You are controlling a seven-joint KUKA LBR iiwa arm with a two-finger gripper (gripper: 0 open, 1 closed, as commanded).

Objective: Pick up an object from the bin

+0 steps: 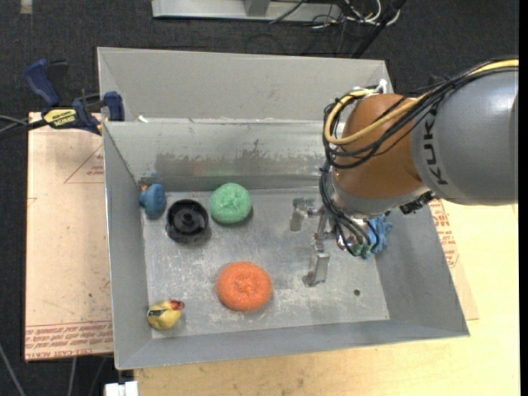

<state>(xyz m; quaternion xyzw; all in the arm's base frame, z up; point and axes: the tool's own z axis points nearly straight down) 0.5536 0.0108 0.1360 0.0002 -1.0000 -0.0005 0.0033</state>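
1. five loose things on the floor of the grey bin: blue lump, black round cap, green ball, orange ball, yellow duck.
2. end effector low over bare floor, near the orange ball on the arm's side; spread wide, holding nothing.
3. step in hand, by judgement: approach, no grasp yet.
4. likely next: shift across over the orange ball, the nearest thing, straddle it with room on both sides, then close.

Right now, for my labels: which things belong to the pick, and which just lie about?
Job: gripper, open above bare floor; grey bin; nearest pickables, orange round pad and green ball.
Lying about: black round cap, small blue thing, yellow toy duck.
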